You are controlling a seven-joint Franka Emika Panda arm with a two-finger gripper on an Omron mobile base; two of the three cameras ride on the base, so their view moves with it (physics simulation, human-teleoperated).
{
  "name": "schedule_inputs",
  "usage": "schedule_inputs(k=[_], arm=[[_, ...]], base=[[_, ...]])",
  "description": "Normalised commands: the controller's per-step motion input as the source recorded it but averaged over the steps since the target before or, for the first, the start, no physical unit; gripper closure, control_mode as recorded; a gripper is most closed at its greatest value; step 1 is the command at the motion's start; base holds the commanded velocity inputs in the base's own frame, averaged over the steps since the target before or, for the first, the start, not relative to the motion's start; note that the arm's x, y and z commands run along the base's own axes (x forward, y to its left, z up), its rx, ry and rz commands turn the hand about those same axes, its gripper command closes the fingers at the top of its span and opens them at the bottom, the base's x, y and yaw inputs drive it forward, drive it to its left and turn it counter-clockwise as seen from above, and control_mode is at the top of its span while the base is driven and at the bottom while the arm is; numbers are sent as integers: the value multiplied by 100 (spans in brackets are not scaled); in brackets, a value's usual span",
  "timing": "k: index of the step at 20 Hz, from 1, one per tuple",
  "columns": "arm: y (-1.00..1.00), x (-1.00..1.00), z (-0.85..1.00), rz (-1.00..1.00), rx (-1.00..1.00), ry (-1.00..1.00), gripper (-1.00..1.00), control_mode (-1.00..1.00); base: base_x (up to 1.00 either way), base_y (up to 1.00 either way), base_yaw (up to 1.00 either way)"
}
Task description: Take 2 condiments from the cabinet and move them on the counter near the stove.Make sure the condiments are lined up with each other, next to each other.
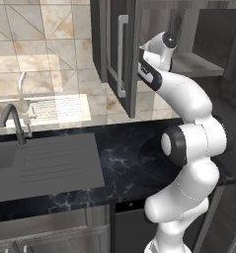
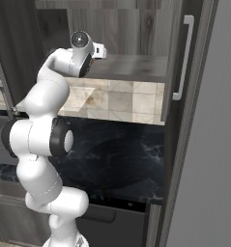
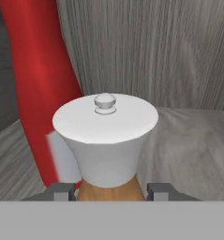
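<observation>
Reaching up from the base, the white arm bends over the black marble-look tabletop and stretches its wrist into the open dark grey cabinet, whose door with its long silver bar handle stands swung out to the left of the arm in the left base view. In the right base view the hand lies level with the grey shelf inside that cabinet, with another handled door off to the right. A grey sink basin with a dark faucet sits in the tabletop well to the left of the arm.

Seen from the hand view, the slim red bottle stands upright on the shelf at the back left, just beside and partly behind the shorter one. The orange-brown bottle stands directly in front of the camera, its wide white cap with a small knob on top taking up the centre. The tool has one finger tip on each side of the brown body just below the cap, drawn in close against it; whether the tips actually press on the bottle, I cannot tell.
</observation>
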Motion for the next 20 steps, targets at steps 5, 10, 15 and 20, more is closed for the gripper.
schedule_inputs(k=[5,10,15,20], arm=[[0,0,0,0,0,0,100,-100],[0,-4,0,0,0,0,100,-100],[0,-48,-1,0,0,0,100,-100],[0,-81,-5,0,0,-4,100,-100]], base=[[0,0,0],[0,0,0],[0,0,0],[0,0,0]])
